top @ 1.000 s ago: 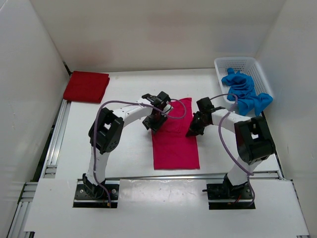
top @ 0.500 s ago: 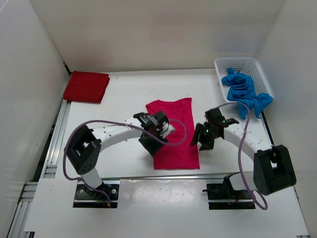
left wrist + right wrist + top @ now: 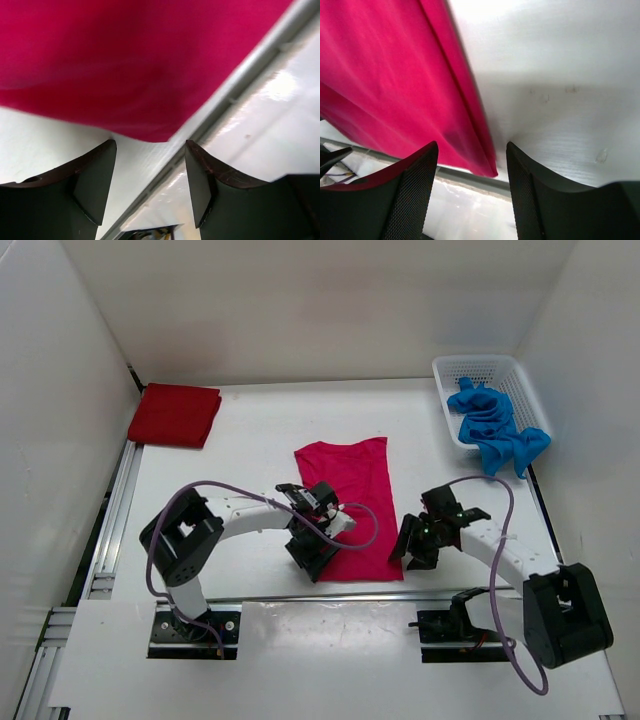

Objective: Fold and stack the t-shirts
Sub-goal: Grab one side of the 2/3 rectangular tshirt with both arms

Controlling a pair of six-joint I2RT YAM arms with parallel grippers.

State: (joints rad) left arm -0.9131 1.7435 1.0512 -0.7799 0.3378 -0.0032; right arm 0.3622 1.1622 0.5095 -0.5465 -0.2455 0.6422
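My left tool (image 3: 312, 556) is hovering, jaws apart and gripping nothing, at the near left corner of the magenta t-shirt (image 3: 350, 495); my right tool (image 3: 418, 546) is doing likewise at its near right corner. That shirt is lying flat mid-bench (image 3: 250, 440). The dark red t-shirt (image 3: 174, 415) is sitting folded far left, and the blue t-shirt (image 3: 495, 425) is spilling over the basket (image 3: 500, 365).

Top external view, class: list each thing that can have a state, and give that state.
magenta-pink t-shirt: folded into a strip, flat on the table.
dark red t-shirt: folded, far left corner.
bright blue t-shirt: crumpled, spilling over the basket.
left claw: open, empty, at the strip's near left corner.
right claw: open, empty, at its near right corner.
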